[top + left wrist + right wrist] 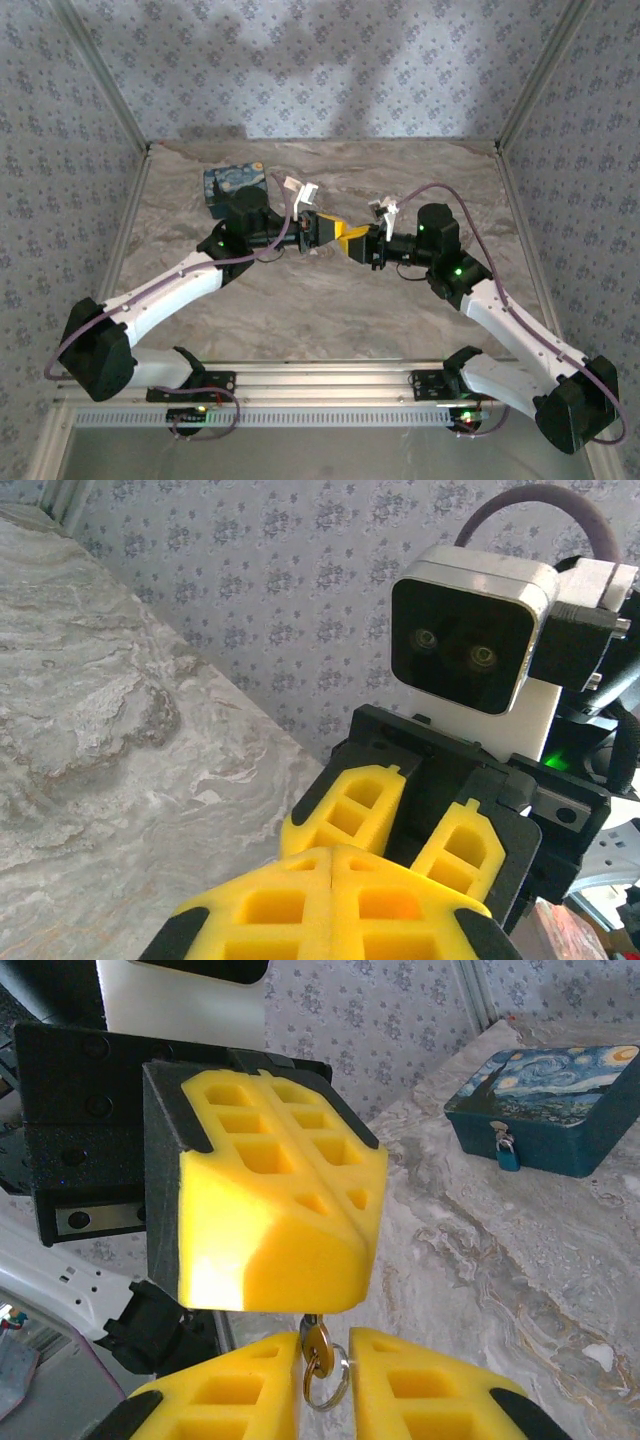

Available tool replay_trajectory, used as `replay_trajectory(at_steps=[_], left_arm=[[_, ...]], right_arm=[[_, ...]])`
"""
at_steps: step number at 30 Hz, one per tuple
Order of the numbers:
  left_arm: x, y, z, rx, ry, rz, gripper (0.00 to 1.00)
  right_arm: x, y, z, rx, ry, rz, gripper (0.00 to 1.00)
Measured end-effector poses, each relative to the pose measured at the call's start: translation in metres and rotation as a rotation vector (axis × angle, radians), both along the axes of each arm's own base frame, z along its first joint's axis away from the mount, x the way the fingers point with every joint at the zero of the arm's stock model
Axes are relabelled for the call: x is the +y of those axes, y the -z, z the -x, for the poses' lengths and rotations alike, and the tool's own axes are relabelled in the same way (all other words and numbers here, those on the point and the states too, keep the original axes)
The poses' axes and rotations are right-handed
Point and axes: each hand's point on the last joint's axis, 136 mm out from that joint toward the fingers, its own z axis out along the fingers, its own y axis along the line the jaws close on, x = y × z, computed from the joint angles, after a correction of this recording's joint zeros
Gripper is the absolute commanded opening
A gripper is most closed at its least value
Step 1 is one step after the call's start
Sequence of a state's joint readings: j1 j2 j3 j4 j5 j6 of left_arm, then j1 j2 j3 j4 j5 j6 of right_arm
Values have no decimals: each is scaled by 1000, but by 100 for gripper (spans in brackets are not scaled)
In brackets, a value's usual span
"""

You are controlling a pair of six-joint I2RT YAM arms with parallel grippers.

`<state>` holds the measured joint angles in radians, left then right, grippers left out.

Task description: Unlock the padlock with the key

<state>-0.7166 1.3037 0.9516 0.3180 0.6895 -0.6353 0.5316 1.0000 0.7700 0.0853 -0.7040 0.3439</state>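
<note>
Key [315, 1345] hangs pinched in my left claw [335, 1220], inside my narrowly open right claw [322, 1390]; padlock [507, 1156] lies far ahead-left.

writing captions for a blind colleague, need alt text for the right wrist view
A small gold key on a ring hangs from the left gripper's shut yellow jaws, between the right gripper's open jaws. Behind, on the marble table, a starry-night box bears a tiny blue padlock.

Padlock [507, 1154] hangs on box [570, 1110] front (far left of table [330, 310]).
</note>
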Motion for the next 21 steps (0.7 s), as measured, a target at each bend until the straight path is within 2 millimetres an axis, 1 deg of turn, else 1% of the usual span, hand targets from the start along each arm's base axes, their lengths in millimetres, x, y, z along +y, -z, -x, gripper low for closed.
replay_trajectory(at_steps=[7,10,13,17,21], left_arm=[[0,1,-2,-4,-10,-5,0],[1,1,-3,-4,-18,-6,0],[1,2,-4,-3,-22,-8,0],[1,2,-4,-5,-24,-9,0],[1,2,-4,-6,-24,-9,0]], right_arm=[[-2,3,0,8,9,7,18],[-2,5,1,9,10,8,15],[-3,6,1,13,10,8,8],[-4,6,0,19,15,8,1],[-4,6,0,19,15,8,0]])
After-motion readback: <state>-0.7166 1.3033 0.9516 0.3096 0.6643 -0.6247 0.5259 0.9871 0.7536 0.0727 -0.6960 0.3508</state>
